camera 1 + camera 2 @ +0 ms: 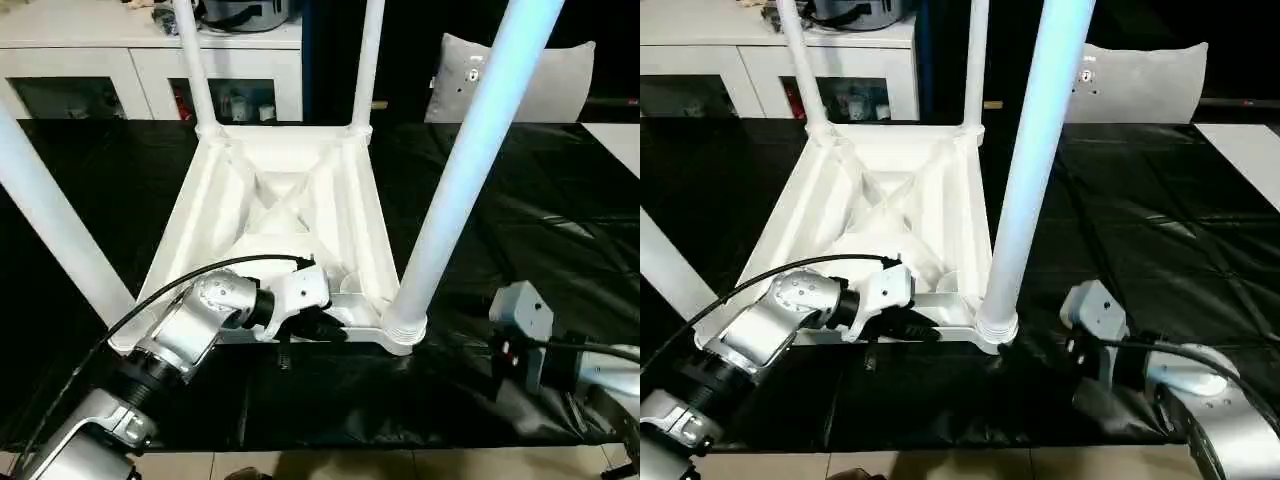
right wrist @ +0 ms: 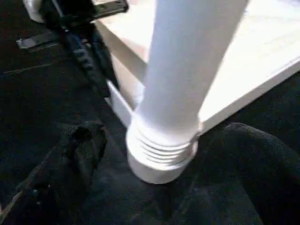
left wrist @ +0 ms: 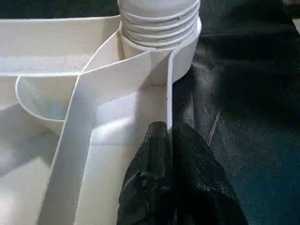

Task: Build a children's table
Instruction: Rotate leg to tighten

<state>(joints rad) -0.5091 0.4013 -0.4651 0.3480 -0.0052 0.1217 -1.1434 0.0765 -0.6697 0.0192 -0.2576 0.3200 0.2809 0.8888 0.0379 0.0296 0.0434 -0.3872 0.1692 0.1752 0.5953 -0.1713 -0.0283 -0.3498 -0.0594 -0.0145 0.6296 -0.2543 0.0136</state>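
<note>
The black cloth (image 1: 520, 220) covers the whole work surface, with wide bare stretches on either side of the table top (image 1: 290, 200). That white top lies upside down, ribbed underside up, with four legs standing in its corner sockets. Its near rim runs straight between the two grippers. The near-right leg (image 1: 470, 160) rises from its threaded collar at the corner just beyond the left gripper (image 3: 169, 140), whose black fingers are pinched closed on the thin upright wall of that near rim, one finger inside and one outside. The right gripper (image 2: 154, 168) hangs above the cloth, jaws spread wide to the right of the leg's collar, neither finger touching it; open cloth lies all around that corner.
</note>
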